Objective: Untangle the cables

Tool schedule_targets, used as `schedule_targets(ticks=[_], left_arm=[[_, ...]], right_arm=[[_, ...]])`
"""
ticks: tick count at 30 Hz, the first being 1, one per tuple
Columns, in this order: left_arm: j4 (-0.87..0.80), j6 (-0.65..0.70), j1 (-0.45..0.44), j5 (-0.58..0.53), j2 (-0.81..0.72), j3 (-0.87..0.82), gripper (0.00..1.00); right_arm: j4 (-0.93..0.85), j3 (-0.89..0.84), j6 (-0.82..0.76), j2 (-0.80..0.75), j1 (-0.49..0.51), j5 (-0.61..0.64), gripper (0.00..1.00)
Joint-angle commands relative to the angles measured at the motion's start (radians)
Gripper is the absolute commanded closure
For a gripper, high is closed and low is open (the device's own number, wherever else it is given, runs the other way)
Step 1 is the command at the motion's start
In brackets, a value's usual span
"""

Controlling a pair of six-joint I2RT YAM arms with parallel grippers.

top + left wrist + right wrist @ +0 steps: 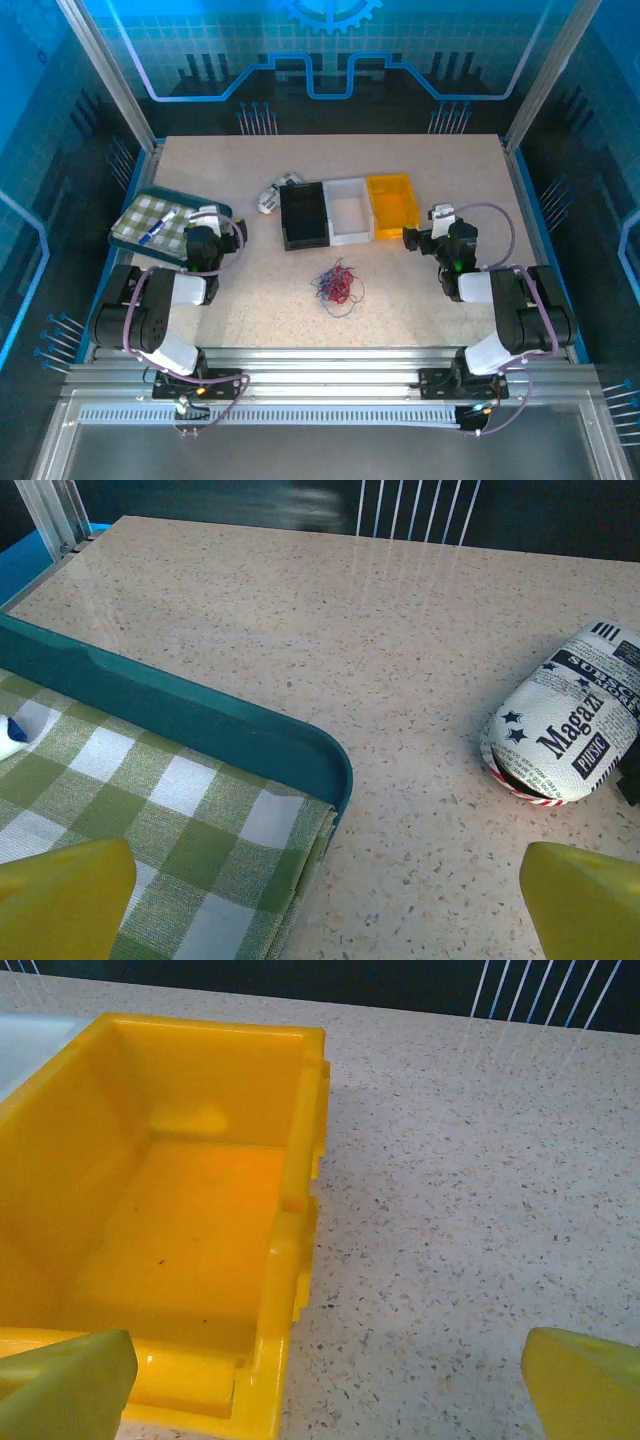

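1. The cables [338, 285] lie as one loose clump of red, blue and dark strands on the open surface [260, 300]. They sit just in front of the black bin [303, 215] and the white bin [347, 210], between the two arms.
2. The clump shows no clear long axis. It is roughly round, with a few loops straying toward the near edge, so I judge that no approach angle is favoured by its shape.
3. The left end effector [207, 218] has its fingers spread fully and holds nothing. In its wrist view, the left end effector [328, 905] hangs over the corner of the green tray [200, 725] and its checked cloth [150, 830].
4. The right end effector [437, 222] is likewise wide apart and empty. In its wrist view, the right end effector [328, 1385] sits by the near right corner of the yellow bin [290, 1260].
5. Both end effectors point toward the far side, away from the clump. The cables lie inward of each and back toward the bases: to the right of the left one, to the left of the right one.
6. The right end effector looks somewhat nearer. Either arm would have to draw back and swing toward the middle before descending.
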Motion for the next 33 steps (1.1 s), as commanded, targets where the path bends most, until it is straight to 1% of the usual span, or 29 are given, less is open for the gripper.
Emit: schedule_targets(ticks=[1, 3, 8, 11, 33], left_arm=[[0.025, 0.019, 0.005, 0.022, 0.004, 0.002, 0.01], [0.025, 0.019, 0.005, 0.022, 0.005, 0.003, 0.01], [0.024, 0.019, 0.005, 0.023, 0.005, 0.003, 0.01], [0.007, 0.035, 0.004, 0.072, 0.005, 0.013, 0.01], [0.007, 0.034, 0.005, 0.073, 0.004, 0.013, 0.01]], right_arm=[[0.021, 0.007, -0.02, 0.003, 0.009, 0.028, 0.0], [0.028, 0.006, -0.021, 0.006, 0.011, 0.031, 0.0], [0.019, 0.012, -0.008, 0.006, -0.009, -0.01, 0.0], [0.019, 0.012, -0.009, 0.007, -0.01, -0.013, 0.0], [0.019, 0.011, -0.008, 0.007, -0.01, -0.012, 0.0]])
